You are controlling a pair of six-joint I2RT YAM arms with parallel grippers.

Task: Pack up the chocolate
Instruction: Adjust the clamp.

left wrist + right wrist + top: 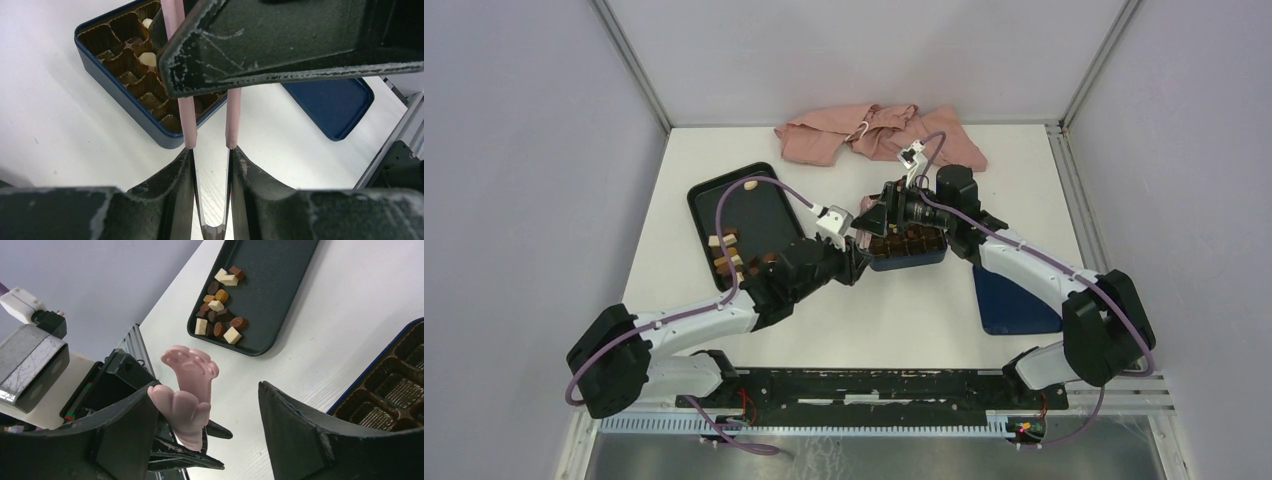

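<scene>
Chocolate pieces, dark brown, light brown and cream, lie heaped at one end of the black tray; in the top view they are the pile on the tray. Two cream pieces sit in cells of the dark blue box. My left gripper is shut on pink paw-tipped tongs, beside the box. My right gripper stands open around the tongs' paw ends, which rest near its left finger.
The blue box lid lies on the table right of the box, under the right arm. A pink cloth is bunched at the table's far edge. The two grippers are close together above the box's left end.
</scene>
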